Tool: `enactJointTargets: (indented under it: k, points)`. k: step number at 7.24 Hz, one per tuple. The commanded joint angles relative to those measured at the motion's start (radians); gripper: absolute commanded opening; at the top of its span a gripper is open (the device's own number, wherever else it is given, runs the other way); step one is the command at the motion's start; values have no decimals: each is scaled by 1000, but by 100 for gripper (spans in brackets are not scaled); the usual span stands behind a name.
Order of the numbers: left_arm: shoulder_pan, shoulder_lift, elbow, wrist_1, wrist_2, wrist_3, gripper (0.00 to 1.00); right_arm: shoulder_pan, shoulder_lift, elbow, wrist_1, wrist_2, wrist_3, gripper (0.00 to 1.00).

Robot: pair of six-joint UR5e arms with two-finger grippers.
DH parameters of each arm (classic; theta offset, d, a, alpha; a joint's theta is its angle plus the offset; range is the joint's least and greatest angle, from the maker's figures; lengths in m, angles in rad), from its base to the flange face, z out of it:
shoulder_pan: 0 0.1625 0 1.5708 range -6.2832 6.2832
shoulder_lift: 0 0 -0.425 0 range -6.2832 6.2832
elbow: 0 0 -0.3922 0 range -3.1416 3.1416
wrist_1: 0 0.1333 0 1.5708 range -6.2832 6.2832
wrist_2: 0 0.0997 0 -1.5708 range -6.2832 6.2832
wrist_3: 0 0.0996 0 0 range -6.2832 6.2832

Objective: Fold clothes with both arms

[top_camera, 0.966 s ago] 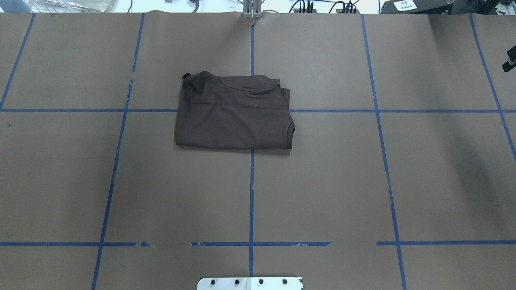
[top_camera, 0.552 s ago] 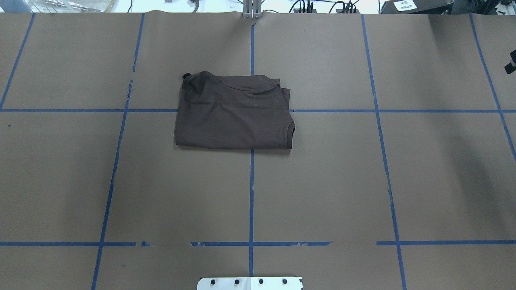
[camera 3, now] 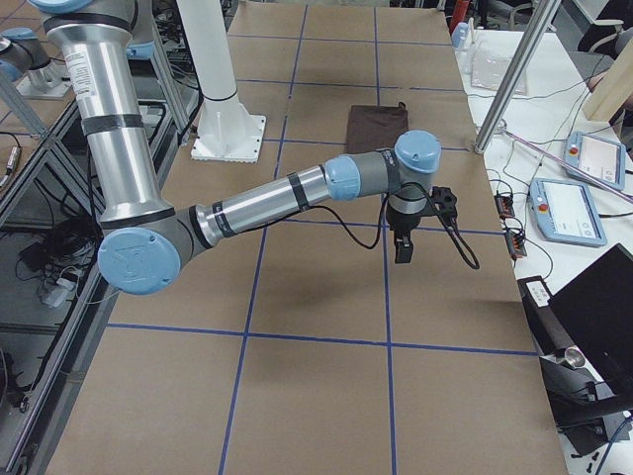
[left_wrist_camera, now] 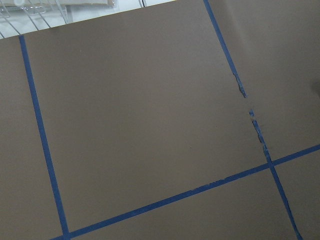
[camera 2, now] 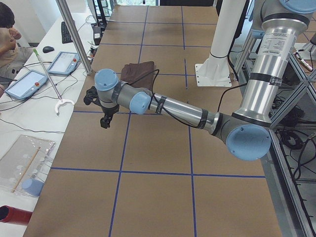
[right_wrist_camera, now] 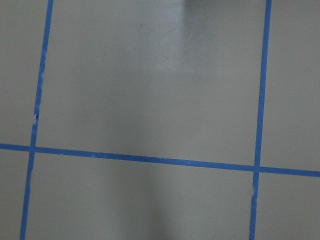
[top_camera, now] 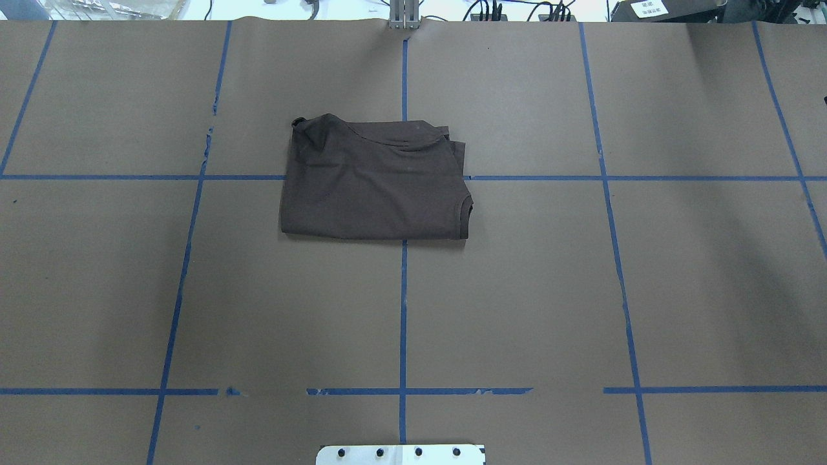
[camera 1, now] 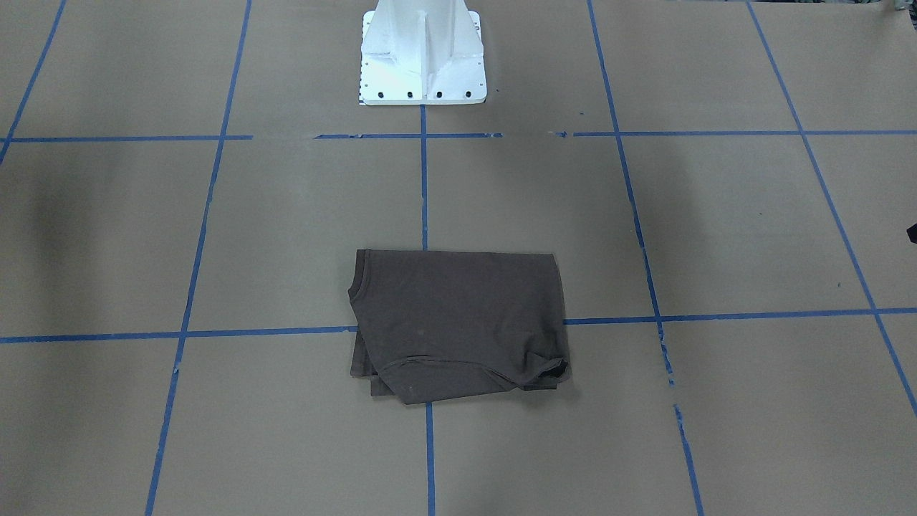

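One folded T-shirt [top_camera: 375,184], mid-table

Dark grey-brown, it lies on the brown table [top_camera: 581,290] at 12 o'clock from the pedestal base [top_camera: 400,454], covering a crossing of blue tape lines [top_camera: 402,310]. The left gripper [camera 2: 104,120] hangs over bare table at the shirt's 9 o'clock, the right gripper [camera 3: 404,247] at its 3 o'clock, each well apart from it. Both are open.

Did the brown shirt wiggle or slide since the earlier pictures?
No. The T-shirt lies just where it was: in the overhead view its near edge still stops at the same point on the blue centre tape line.
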Motion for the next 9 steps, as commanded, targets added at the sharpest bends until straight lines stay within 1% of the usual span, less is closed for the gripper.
enactJointTargets:
  k: [1, 6, 8, 9]
  points:
    - [21, 6, 2, 1, 5, 3, 100, 0, -6, -4, 0, -1, 1, 100]
    - [20, 3, -32, -10, 9, 0, 100, -2, -3, -27, 8, 7, 1, 100]
    - [20, 25, -15, -9, 10, 1, 100, -2, -5, -37, 5, 8, -2, 100]
    - [18, 28, 0, -7, 33, 1, 100, 0, -3, -72, 4, 25, -5, 100]
